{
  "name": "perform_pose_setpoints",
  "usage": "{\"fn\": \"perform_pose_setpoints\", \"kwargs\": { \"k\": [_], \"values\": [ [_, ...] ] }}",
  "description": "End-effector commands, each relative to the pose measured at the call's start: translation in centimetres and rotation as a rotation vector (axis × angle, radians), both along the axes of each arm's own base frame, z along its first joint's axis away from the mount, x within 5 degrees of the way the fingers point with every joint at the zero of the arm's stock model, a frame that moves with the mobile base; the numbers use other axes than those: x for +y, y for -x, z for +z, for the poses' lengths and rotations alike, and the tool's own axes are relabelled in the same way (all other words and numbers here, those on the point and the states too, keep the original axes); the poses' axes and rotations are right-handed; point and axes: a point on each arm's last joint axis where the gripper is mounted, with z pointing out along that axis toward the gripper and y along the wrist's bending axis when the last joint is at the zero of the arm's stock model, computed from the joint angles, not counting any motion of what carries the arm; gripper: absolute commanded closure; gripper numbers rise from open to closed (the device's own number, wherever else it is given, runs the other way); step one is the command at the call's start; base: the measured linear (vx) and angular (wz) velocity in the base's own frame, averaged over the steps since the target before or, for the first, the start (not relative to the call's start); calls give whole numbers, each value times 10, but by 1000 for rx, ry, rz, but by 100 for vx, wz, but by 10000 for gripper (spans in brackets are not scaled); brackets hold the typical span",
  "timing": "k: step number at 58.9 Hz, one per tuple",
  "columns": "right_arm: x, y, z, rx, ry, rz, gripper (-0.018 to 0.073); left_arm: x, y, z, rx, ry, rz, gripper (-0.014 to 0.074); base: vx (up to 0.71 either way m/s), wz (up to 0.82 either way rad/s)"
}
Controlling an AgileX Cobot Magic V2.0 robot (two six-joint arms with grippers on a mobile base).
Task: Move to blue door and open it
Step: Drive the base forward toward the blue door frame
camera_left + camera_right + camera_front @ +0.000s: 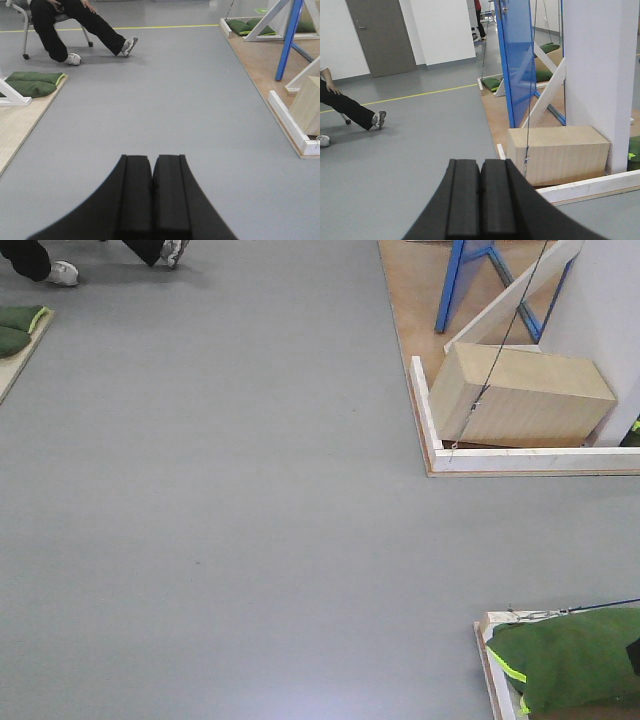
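a: where's the blue door?
b: right of centre in the right wrist view. it stands on the wooden platform, beyond the plywood box, just left of the white panel. well apart from me, with grey floor between.
a: orientation?
b: long axis vertical. i see it obliquely, with the glossy face turned toward the left. top is cropped, can't make out the handle.
a: grippers?
b: left gripper and right gripper both have pads pressed together, nothing held. my guess: closed and pointing forward because this is the driving step, no reach yet.
a: the box?
b: thin cable runs down to it. looks like ballast for the rig, judgement only.
a: next?
b: base should go forward and right, away from the seated person on the left.
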Motion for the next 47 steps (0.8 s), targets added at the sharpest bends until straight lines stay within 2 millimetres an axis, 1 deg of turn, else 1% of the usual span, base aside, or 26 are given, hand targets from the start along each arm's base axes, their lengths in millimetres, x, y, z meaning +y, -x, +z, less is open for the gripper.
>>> {"fn": "perform_pose_setpoints", "kwargs": {
  "k": [1, 26, 47],
  "values": [
    [0, 1, 12, -108, 24, -4, 551, -1, 1, 18, -127, 1, -11, 524, 0, 0],
    [0, 1, 12, -108, 24, -4, 551, -1, 1, 18, -127, 1, -12, 524, 3, 1],
    [0, 1, 12, -108, 24, -4, 551, -1, 1, 18, -126, 1, -11, 524, 15, -1]
  ]
}}
